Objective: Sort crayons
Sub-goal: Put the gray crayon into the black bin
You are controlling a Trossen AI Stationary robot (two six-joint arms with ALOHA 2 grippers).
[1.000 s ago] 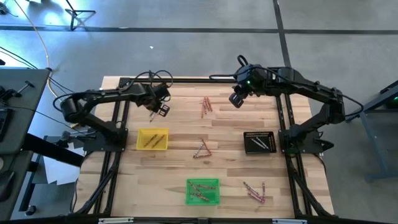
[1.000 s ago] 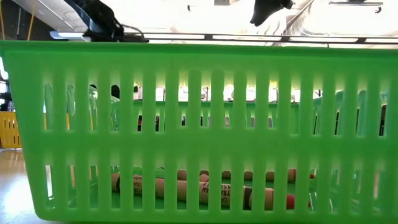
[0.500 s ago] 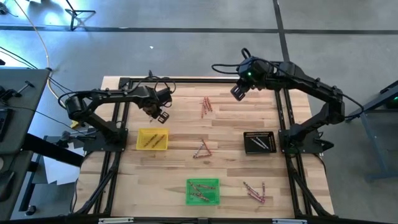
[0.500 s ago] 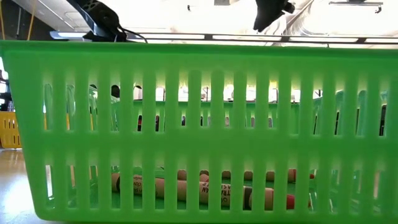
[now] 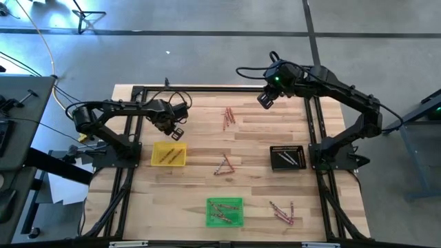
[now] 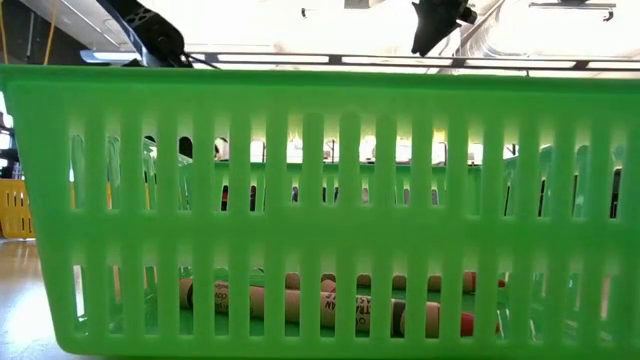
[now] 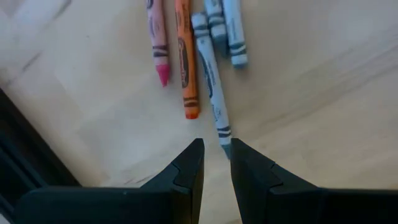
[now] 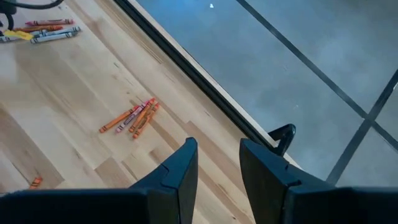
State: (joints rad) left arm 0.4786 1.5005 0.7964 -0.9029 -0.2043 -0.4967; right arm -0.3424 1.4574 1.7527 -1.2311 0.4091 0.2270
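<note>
Dark fingers of the left gripper (image 7: pixel 216 163) stand a little apart and hold nothing, with loose crayons (image 7: pixel 200 56) just past the tips. High at the far right, the right gripper (image 8: pixel 217 163) (also empty) has a small gap too. More crayons lie in the green tray (image 5: pixel 224 212), the yellow tray (image 5: pixel 169 154) and the black tray (image 5: pixel 287 158).

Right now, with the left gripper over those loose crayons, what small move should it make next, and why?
Probably ease the left gripper down and slightly forward onto the long grey-blue crayon. Its fingers are parted and empty, and that crayon's tip points right at the gap between them. The right gripper waits near the far edge of the table.
</note>
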